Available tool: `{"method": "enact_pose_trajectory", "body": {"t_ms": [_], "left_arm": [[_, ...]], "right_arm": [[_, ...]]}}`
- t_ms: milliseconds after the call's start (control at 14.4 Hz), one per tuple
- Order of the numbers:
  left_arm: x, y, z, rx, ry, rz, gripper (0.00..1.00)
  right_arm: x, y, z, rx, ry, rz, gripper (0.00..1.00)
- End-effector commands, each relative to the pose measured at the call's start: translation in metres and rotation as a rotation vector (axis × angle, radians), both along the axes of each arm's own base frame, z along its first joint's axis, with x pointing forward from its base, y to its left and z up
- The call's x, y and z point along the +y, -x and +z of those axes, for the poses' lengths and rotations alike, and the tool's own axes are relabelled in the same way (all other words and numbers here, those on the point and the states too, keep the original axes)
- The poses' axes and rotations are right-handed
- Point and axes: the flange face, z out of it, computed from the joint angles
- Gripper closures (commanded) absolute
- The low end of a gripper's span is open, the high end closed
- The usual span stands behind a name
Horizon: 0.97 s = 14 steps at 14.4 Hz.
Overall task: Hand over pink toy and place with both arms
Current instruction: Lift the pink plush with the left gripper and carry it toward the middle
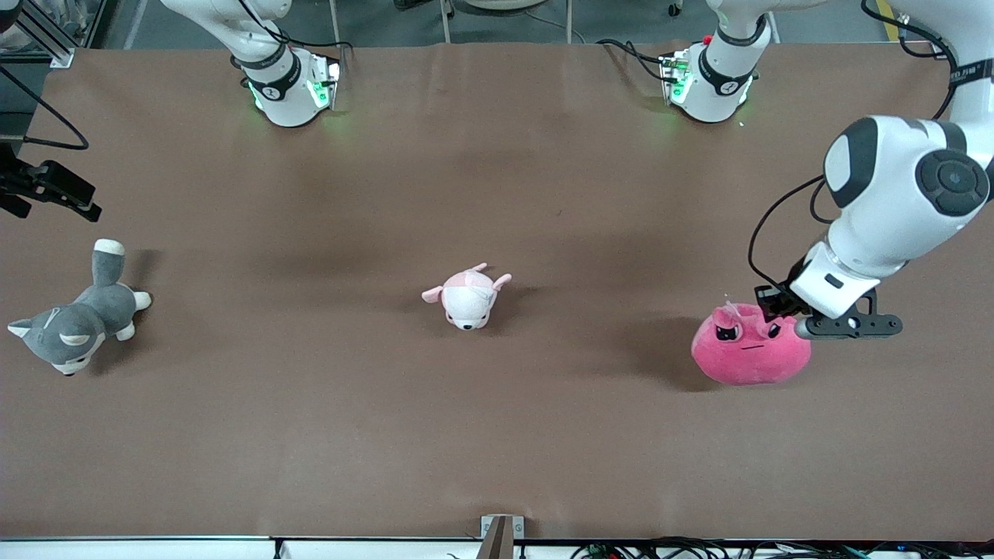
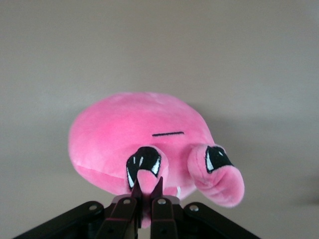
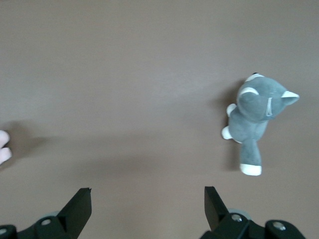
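Observation:
The pink toy (image 1: 749,349) is a round hot-pink plush with angry black eyes, held in the air above the brown table toward the left arm's end. My left gripper (image 1: 776,317) is at the toy's upper edge, shut on one of its small ear flaps. In the left wrist view the pink toy (image 2: 134,134) fills the middle, and the left gripper (image 2: 147,183) pinches a pink flap just below one eye. My right gripper (image 3: 147,191) stands open with only bare table between its fingers. This right gripper (image 1: 74,198) waits above the table's edge at the right arm's end.
A grey-and-white plush husky (image 1: 74,322) lies near the right arm's end, nearer the front camera than the right gripper, and the husky (image 3: 256,119) also shows in the right wrist view. A small pale pink-and-white plush (image 1: 468,296) lies mid-table.

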Motion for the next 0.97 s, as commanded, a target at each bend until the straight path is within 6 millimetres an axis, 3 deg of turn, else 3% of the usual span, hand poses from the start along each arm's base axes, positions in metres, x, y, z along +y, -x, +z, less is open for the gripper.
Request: {"method": "enact_pose_trajectory", "body": {"t_ms": [0, 348, 556, 695, 765, 904], "left_arm": [[-0.029, -0.001, 0.040, 0.007, 0.048, -0.022, 1.00], [-0.099, 0.018, 0.090, 0.065, 0.197, -0.070, 1.00], [-0.135, 0.023, 0.112, 0.085, 0.317, -0.015, 1.00], [-0.180, 0.036, 0.122, 0.115, 0.356, 0.060, 1.00], [-0.212, 0.052, 0.127, 0.151, 0.379, 0.126, 1.00], [-0.268, 0.071, 0.134, 0.192, 0.416, 0.204, 1.00]], "right_arm": [[0.008, 0.008, 0.006, -0.013, -0.079, -0.005, 0.00], [0.037, 0.010, 0.004, 0.016, -0.147, 0.036, 0.00], [0.051, 0.009, 0.002, 0.032, -0.321, 0.031, 0.00], [0.059, 0.006, 0.002, 0.030, -0.399, 0.031, 0.00], [0.064, 0.005, 0.002, 0.030, -0.416, 0.037, 0.03], [0.082, 0.004, 0.001, 0.035, -0.452, 0.062, 0.18]]}}
